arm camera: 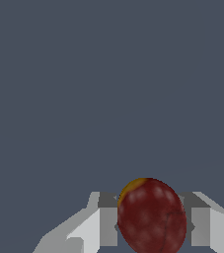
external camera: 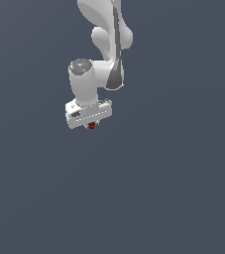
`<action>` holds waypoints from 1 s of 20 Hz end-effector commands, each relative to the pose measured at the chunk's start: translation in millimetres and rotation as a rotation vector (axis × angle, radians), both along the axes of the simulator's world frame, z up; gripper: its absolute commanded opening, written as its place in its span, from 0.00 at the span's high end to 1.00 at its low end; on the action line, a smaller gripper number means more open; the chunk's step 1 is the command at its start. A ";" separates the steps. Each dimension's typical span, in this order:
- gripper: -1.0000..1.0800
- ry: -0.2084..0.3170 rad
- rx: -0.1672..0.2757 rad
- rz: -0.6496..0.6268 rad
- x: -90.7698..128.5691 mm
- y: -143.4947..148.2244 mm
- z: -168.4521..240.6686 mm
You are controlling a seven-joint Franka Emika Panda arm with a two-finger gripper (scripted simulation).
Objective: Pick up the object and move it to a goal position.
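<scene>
Dark red oval object [arm camera: 152, 217], yellow-tipped, clamped between grey fingers [arm camera: 108, 222].

A plain dark grey-blue surface [external camera: 173, 188] is seen filling both views, flat and unmarked. No edge or seam can be made out. Whether anything rests directly on it cannot be told.
</scene>
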State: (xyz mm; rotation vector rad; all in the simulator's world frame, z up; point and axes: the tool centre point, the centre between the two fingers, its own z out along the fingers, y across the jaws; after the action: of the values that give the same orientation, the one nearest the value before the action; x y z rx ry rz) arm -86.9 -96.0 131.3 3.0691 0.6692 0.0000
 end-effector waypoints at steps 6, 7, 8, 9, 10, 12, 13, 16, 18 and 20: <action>1.00 -0.001 0.002 0.001 -36.4 -56.4 39.9; 1.00 -0.001 0.002 0.001 -40.0 -62.6 44.1; 1.00 -0.001 0.002 0.001 -43.4 -68.3 48.1; 1.00 -0.001 0.002 0.001 -46.4 -73.7 51.8; 1.00 -0.001 0.002 0.001 -49.1 -78.6 55.2; 1.00 -0.001 0.002 0.001 -53.8 -86.8 60.8; 1.00 -0.001 0.002 0.001 -55.6 -90.1 63.1; 1.00 0.000 0.002 0.001 -59.1 -96.7 67.7; 1.00 0.000 0.001 0.001 -59.8 -98.5 68.9; 1.00 0.000 0.001 0.001 -59.1 -98.3 68.5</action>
State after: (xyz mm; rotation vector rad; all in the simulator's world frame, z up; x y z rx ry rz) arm -146.1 -194.2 199.7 3.0699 0.6691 0.0015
